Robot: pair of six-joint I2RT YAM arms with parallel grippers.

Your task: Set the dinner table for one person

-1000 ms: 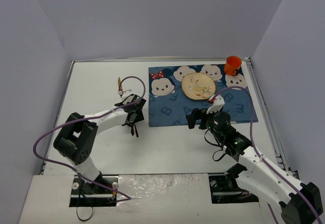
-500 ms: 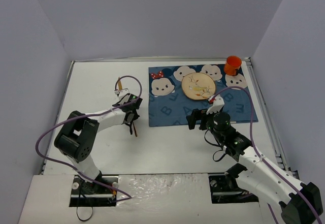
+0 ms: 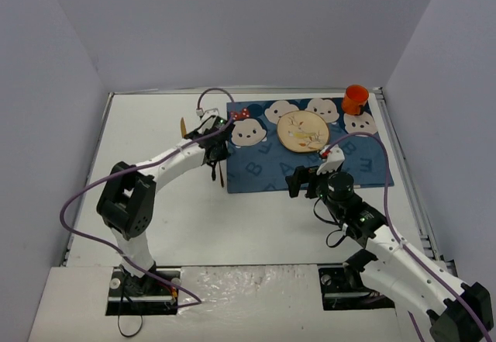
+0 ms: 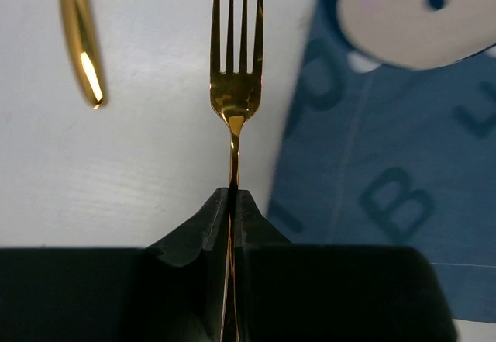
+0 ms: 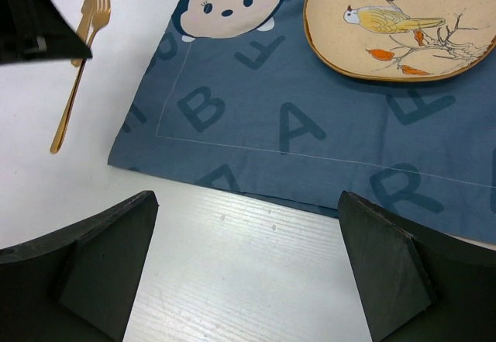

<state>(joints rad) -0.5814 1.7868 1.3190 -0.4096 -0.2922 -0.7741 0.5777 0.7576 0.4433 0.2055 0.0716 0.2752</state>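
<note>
My left gripper (image 4: pixel 233 195) is shut on the handle of a gold fork (image 4: pixel 235 86), its tines pointing away from the wrist. In the top view the left gripper (image 3: pixel 217 148) holds the fork (image 3: pixel 220 173) over the white dinner table (image 3: pixel 256 218), right beside the left edge of the blue mouse-face mat (image 3: pixel 263 167). A round bird-painted plate (image 3: pixel 302 131) sits on the mat. My right gripper (image 5: pixel 246 226) stands open with nothing in it, over the table just off the mat's near edge (image 5: pixel 256 117).
A second gold utensil (image 3: pixel 182 127) lies on the table left of the fork, also seen as a gold utensil (image 4: pixel 81 39) in the left wrist view. An orange cup (image 3: pixel 356 98) stands at the mat's far right corner. Grey walls enclose the table.
The left gripper has shut on the fork and carried it up and right, to the mat's left edge. The right arm has not moved.
</note>
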